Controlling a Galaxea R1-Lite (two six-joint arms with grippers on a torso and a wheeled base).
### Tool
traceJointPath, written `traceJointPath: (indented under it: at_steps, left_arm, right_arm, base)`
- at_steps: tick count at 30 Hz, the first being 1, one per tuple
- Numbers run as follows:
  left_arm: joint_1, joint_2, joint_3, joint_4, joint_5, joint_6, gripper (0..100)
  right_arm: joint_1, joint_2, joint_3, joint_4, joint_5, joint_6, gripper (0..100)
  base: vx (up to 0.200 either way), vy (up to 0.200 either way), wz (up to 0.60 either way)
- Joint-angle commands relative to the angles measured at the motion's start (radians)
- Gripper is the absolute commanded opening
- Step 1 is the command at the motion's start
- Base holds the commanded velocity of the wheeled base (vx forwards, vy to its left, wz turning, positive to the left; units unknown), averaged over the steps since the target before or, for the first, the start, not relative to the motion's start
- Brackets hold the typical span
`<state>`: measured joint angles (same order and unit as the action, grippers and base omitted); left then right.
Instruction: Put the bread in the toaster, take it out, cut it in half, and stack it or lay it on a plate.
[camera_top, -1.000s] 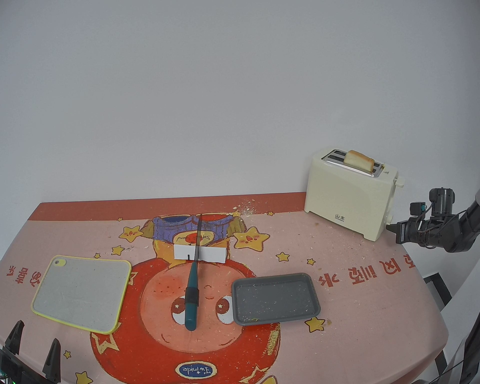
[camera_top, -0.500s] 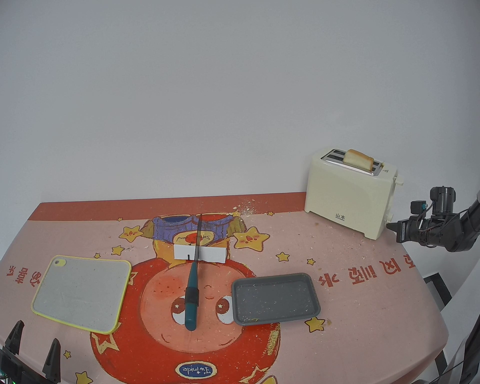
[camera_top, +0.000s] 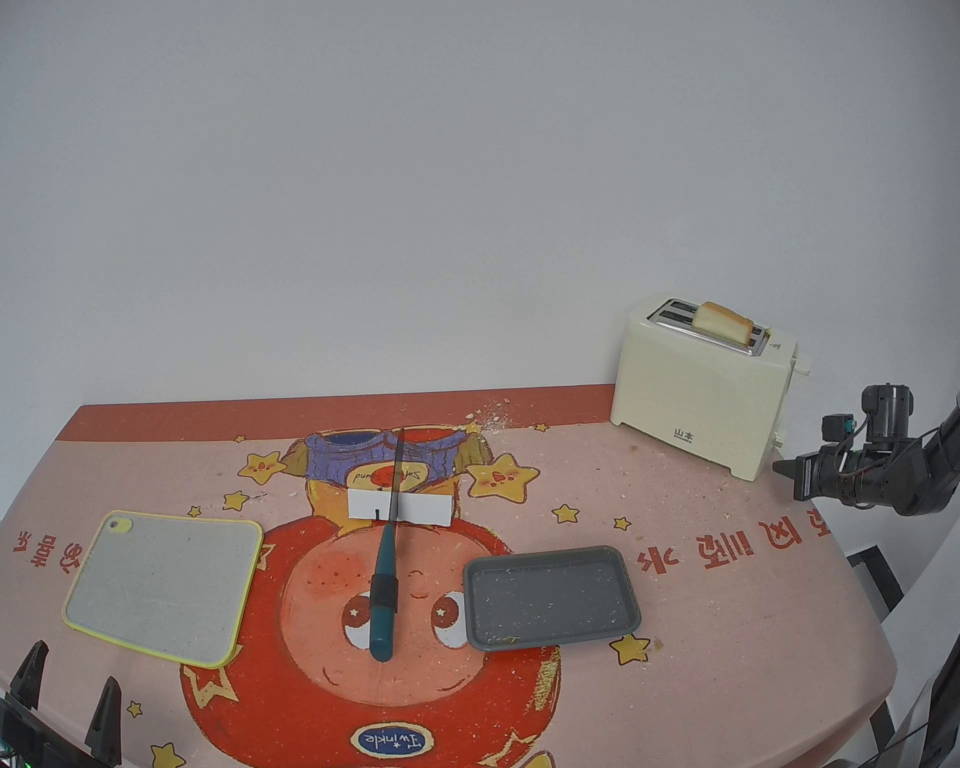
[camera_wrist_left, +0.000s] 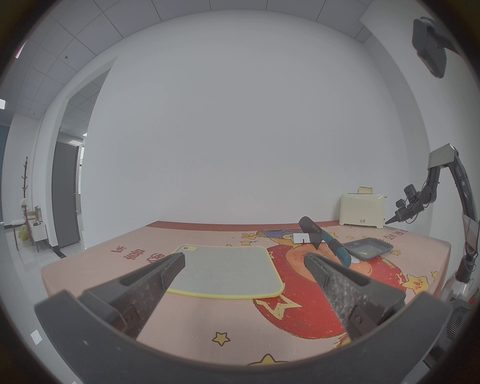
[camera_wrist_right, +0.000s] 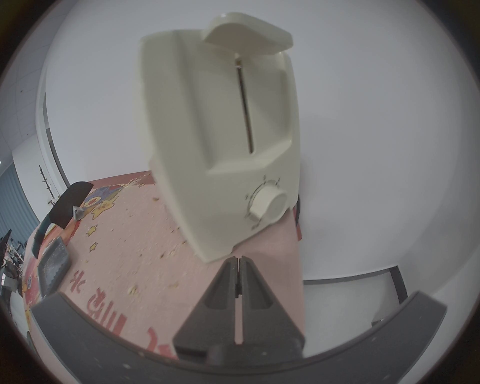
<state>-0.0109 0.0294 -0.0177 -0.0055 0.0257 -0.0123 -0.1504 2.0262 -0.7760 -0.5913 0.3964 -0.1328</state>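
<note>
A cream toaster (camera_top: 705, 395) stands at the table's far right, with a slice of bread (camera_top: 722, 322) sticking up out of its nearer slot. My right gripper (camera_top: 785, 467) is shut and empty, level with the toaster's base just off its lever end. In the right wrist view that gripper (camera_wrist_right: 239, 265) points at the toaster (camera_wrist_right: 200, 130) below its dial (camera_wrist_right: 267, 202), and the lever (camera_wrist_right: 247, 34) sits at the top of its track. My left gripper (camera_wrist_left: 244, 258) is open over the near left corner, with its fingertips (camera_top: 105, 705) at the head view's lower edge.
A teal-handled knife (camera_top: 385, 560) lies mid-table, its blade across a white holder (camera_top: 400, 506). A yellow-rimmed cutting board (camera_top: 165, 585) lies at the left and a grey plate (camera_top: 550, 597) right of the knife. Crumbs dot the cloth near the toaster.
My right gripper has sunk a little beside the toaster's lever end and stays shut. The toaster and bread have shifted very slightly to the right. The left arm is still.
</note>
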Motion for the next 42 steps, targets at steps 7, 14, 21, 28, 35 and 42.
traceJointPath:
  at_steps: [7,14,21,28,35,42]
  left_arm:
    - [0.0,0.0,0.018,-0.001,0.0,0.0,100]
    - [0.0,0.0,0.018,-0.001,0.0,0.0,100]
    - [0.0,0.0,0.018,-0.001,0.0,0.0,100]
    - [0.0,0.0,0.018,-0.001,0.0,0.0,100]
    - [0.0,0.0,0.018,-0.001,0.0,0.0,100]
    - [0.0,0.0,0.018,-0.001,-0.001,0.0,100]
  right_arm:
    - [-0.037,-0.334,0.113,0.011,0.11,0.025,0]
    - [-0.055,-0.369,-0.045,0.088,0.124,0.045,0]
    - [-0.049,-0.265,-0.223,0.13,0.084,0.051,0]
    - [-0.047,-0.135,-0.342,0.128,0.025,0.051,0]
    - [-0.024,-0.084,-0.333,0.116,0.019,0.048,0]
    - [-0.021,-0.066,-0.33,0.116,0.015,0.047,0]
  base:
    - [0.0,0.0,0.0]
    - [0.0,0.0,0.0]
    - [0.0,0.0,0.0]
    - [0.0,0.0,0.0]
    - [0.0,0.0,0.0]
    - [0.0,0.0,0.0]
